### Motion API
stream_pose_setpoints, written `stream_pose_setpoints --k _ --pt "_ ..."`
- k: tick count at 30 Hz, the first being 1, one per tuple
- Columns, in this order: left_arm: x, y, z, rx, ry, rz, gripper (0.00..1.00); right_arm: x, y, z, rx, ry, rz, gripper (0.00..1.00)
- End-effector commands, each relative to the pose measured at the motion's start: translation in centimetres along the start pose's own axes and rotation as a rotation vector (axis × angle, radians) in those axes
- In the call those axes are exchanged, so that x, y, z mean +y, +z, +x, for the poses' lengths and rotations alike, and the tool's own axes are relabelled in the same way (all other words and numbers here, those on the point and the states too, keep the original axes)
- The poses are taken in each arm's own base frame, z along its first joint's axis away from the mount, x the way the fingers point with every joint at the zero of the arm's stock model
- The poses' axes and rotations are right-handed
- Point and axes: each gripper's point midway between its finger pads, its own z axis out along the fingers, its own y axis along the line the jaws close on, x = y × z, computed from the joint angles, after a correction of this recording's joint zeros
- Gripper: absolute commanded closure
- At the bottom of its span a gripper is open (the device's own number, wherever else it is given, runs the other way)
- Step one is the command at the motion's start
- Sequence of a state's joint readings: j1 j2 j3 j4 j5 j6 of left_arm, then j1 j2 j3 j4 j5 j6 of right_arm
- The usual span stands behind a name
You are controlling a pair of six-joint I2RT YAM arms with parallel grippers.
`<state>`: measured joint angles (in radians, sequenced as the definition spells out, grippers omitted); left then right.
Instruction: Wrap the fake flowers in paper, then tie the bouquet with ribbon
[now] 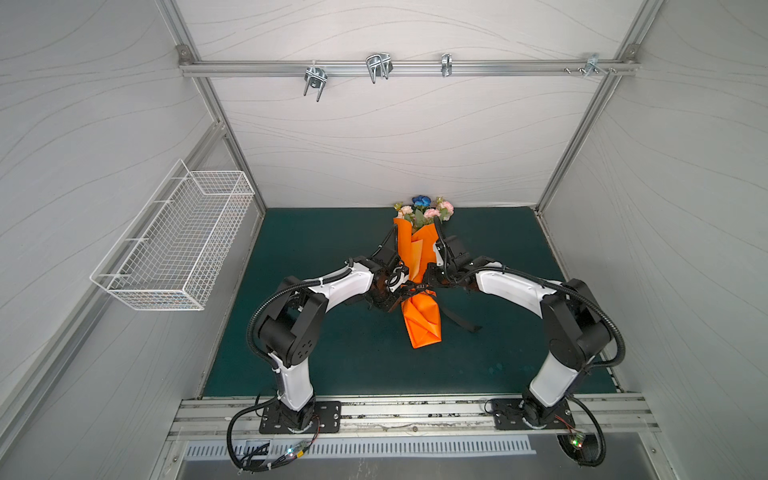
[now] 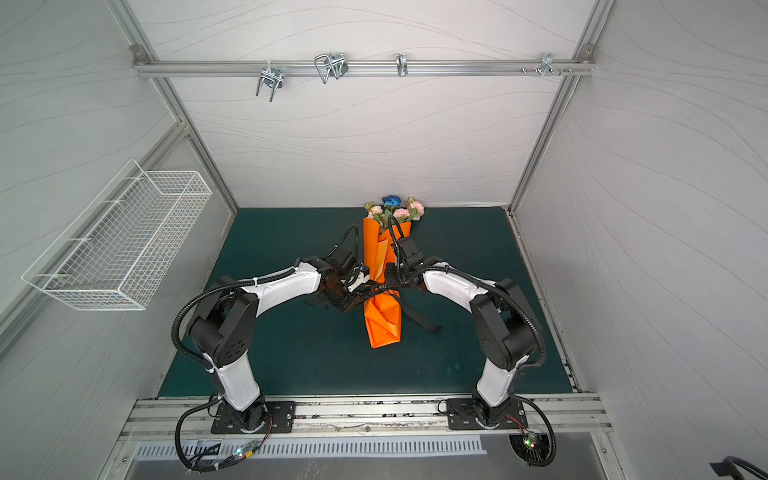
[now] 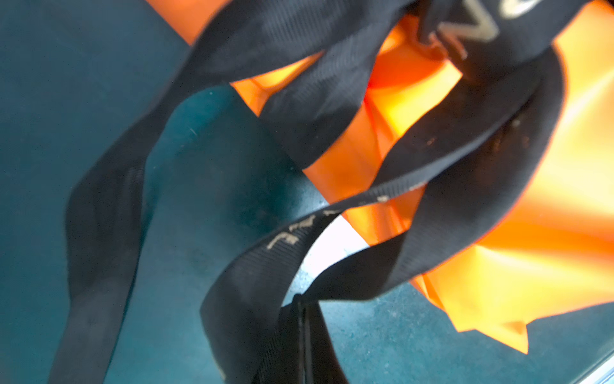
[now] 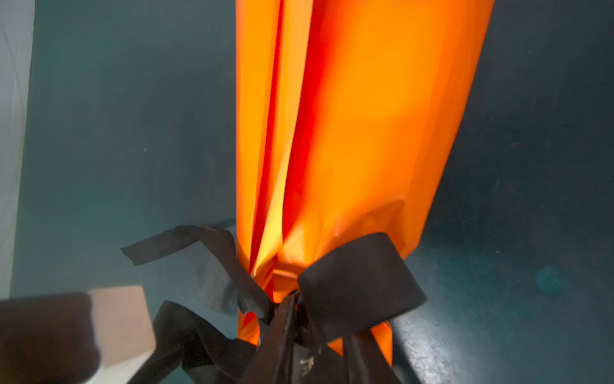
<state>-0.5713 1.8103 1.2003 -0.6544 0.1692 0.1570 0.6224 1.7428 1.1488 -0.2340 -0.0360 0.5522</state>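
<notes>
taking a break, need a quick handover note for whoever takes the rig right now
Left gripper: shut on the black ribbon, at the left side of the wrap.
Right gripper: still closing on the ribbon, from the opposite side.
Things: bouquet of fake flowers lies on the green mat, blooms toward the back wall, inside the orange wrapping paper.
Done: ribbon cinches the paper's narrow waist, crossed into a knot with a loop; one tail trails on the mat.
Left: probably pull snug, then release. Whether the knot is finished is unclear.
</notes>
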Motion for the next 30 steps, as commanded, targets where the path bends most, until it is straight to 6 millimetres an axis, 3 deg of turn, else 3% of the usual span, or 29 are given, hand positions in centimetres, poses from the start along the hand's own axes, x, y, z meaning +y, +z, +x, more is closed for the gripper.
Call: stream_pose_setpoints --k 1,3,11,15,25,30 --pt "-0.1 -0.5 -1.3 -0.019 0.027 0.0 1.0 0.8 0.7 -0.9 -0.006 -0.008 -0.026 0.85" --pt "0.0 -0.3 -1.1 -0.007 0.03 -0.006 1.0 0.5 0.8 -0.9 -0.002 -0.005 -0.021 1.0" --pt "2.6 0.3 1.6 0.106 -0.009 -0.03 1.0 -3.0 -0.1 -1.7 -0.007 0.028 0.023 1.0" --pt "3.5 0.9 2.8 0.154 -0.034 -0.019 1.0 -4.6 -0.1 -1.1 0.016 0.034 0.052 1.0" --pt "4.2 2.0 4.9 0.243 -0.054 -0.009 1.0 -9.0 0.1 -0.3 0.024 0.115 0.135 1.0" --pt "4.3 2.3 5.7 0.286 -0.052 -0.005 1.0 -9.8 0.1 -1.1 0.008 0.082 0.168 1.0"
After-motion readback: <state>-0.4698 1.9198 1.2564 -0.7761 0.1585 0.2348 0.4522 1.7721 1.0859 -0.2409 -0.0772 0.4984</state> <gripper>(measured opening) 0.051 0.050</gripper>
